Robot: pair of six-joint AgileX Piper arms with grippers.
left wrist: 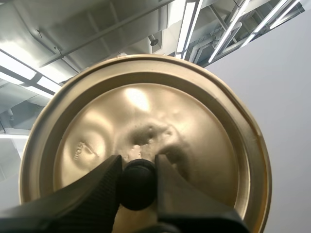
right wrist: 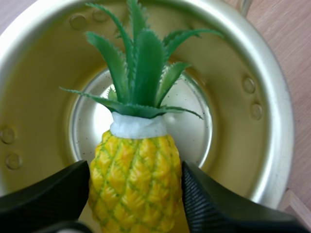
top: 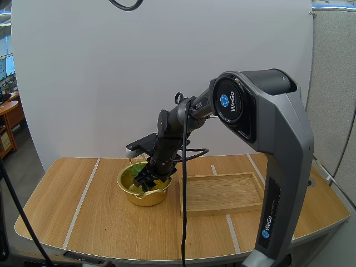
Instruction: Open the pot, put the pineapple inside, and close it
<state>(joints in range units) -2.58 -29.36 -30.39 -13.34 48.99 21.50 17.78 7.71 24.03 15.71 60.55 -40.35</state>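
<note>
Gripping the yellow plastic pineapple (right wrist: 136,204) low inside the shiny gold metal pot (right wrist: 272,97), the right pincer (right wrist: 135,170) could drop it upright, leaving green leaves (right wrist: 141,63) to foul the round gold lid (left wrist: 146,111) clamped by the left pincer (left wrist: 137,165).

Wooden table (top: 55,194), pale stripes; white backdrop panel (top: 83,83) behind; grey partition (top: 334,83) right; brown desk (top: 8,109) far left.

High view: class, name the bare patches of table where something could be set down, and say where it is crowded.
Bare: the table left of the pot, out to its left edge; the strip in front of pot and tray; the tray's floor. Crowded: the pot, where the right gripper holds the pineapple inside.
</note>
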